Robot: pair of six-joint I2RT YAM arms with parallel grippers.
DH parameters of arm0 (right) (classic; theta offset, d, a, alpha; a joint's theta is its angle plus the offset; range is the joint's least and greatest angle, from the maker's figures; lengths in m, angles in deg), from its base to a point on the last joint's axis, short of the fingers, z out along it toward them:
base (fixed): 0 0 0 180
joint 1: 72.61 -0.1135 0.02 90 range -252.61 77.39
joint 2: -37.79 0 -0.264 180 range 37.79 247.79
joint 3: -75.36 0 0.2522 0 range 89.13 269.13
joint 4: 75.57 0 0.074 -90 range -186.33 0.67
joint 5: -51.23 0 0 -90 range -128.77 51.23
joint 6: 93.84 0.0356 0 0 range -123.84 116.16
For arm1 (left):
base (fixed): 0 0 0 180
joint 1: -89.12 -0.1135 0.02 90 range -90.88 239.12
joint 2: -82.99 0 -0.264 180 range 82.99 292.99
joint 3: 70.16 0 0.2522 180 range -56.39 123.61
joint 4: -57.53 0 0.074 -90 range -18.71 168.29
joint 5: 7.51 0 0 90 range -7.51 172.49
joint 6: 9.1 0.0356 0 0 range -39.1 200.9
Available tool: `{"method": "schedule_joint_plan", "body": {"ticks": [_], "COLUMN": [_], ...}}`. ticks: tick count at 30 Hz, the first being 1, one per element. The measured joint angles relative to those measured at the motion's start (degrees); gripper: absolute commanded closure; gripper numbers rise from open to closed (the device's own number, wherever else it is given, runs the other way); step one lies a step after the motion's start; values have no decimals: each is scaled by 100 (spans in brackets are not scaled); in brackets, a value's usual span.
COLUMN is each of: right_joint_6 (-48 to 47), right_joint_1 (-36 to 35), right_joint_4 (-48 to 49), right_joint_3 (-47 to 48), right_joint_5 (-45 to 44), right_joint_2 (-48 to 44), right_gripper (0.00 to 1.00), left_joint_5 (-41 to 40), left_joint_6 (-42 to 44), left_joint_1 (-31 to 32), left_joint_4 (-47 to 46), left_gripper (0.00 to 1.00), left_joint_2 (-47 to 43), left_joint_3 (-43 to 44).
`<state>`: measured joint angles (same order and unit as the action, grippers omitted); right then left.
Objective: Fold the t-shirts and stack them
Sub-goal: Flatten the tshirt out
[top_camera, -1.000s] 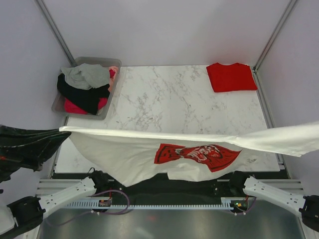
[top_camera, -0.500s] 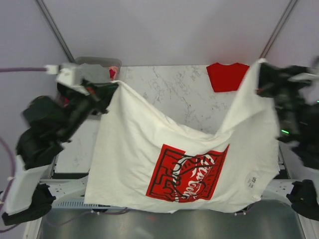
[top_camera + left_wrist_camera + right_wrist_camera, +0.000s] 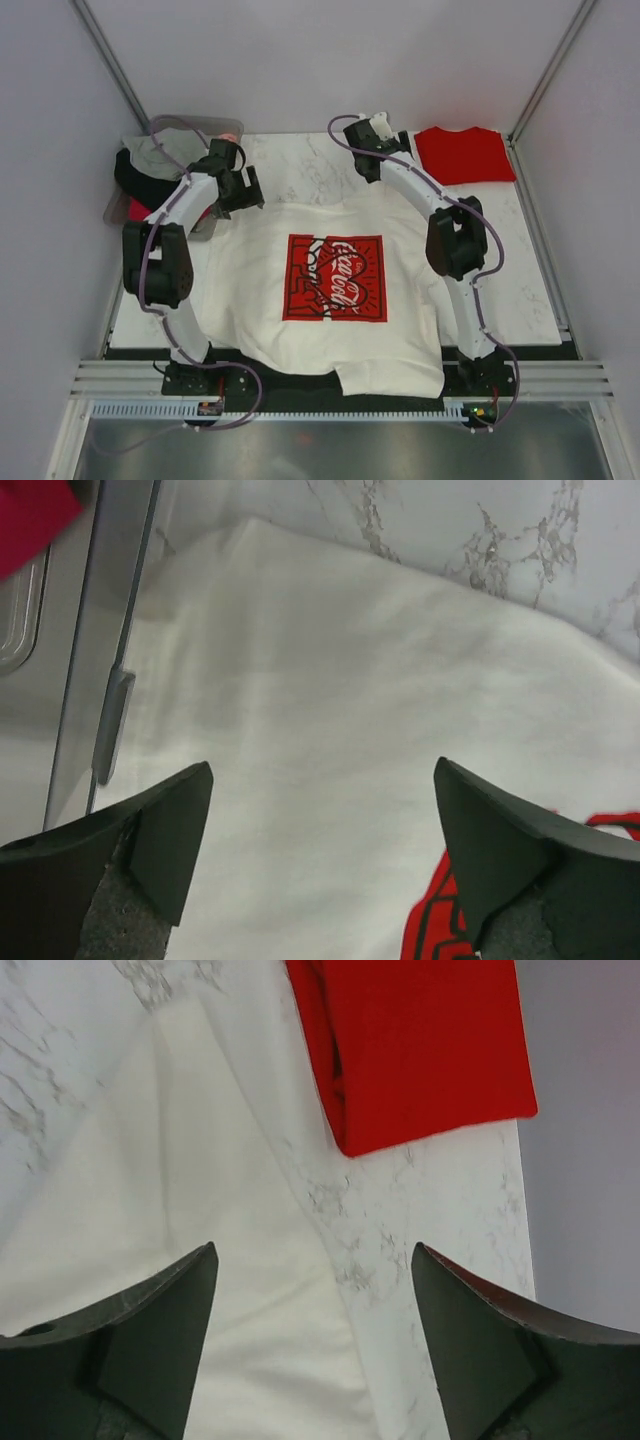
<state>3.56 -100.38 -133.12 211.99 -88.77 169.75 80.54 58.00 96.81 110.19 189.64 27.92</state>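
The cream-white t-shirt (image 3: pixel 260 300) lies spread flat on the marble table, its red chest print (image 3: pixel 335 277) facing up. Its lower hem hangs over the near edge. My left gripper (image 3: pixel 248 190) hovers open over the shirt's far left corner (image 3: pixel 330 680), nothing between its fingers (image 3: pixel 322 772). My right gripper (image 3: pixel 362 163) stands open above the shirt's far right edge (image 3: pixel 150 1180), also empty (image 3: pixel 314 1252). The plain red t-shirt (image 3: pixel 465 155) lies folded at the far right corner, just beyond the right gripper (image 3: pixel 420 1040).
A grey bin (image 3: pixel 120 212) with several dark, grey and pink clothes stands at the far left, close beside my left gripper; its wall (image 3: pixel 100 630) shows in the left wrist view. Bare marble (image 3: pixel 520 270) lies to the right of the shirt.
Both grippers held the white shirt stretched in the air; they swung it forward and down, opened and let go. It now lies flat, print up.
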Motion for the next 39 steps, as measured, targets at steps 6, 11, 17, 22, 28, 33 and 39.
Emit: {"method": "schedule_joint_plan", "body": {"ticks": [6, 11, 17, 22, 28, 33, 39], "right_joint_6": [831, 1556, 1947, 2140, 2249, 2212, 2105], "right_joint_1": [87, 428, 824, 1086, 1526, 1818, 1980], "right_joint_4": [459, 1384, 1947, 2055, 2247, 2118, 1696], "right_joint_3": [-2879, -4690, -4929, -4763, -3864, -2417, 68], "right_joint_5": [1008, 2529, 3781, 4459, 4776, 4850, 4872], "right_joint_2": [-2271, -3919, -2968, -2055, -1318, -352, 1145], "right_gripper": [12, 14, 14, 17, 17, 18, 17], "left_joint_5": [9, 223, 647, 776, 872, 1058, 1309], "left_joint_6": [-20, -24, -114, -396, -664, -789, -968], "left_joint_1": [105, 144, 144, 144, 140, 144, 138], "left_joint_4": [-149, -732, -1233, -1530, -1655, -1810, -1829], "left_gripper": [0, 0, 3, 3, 4, 4, 4], "left_joint_2": [-1596, -3003, -2472, -1255, 87, 866, 1784], "left_joint_3": [-894, -2031, -2800, -2739, -1440, -437, 861]}}
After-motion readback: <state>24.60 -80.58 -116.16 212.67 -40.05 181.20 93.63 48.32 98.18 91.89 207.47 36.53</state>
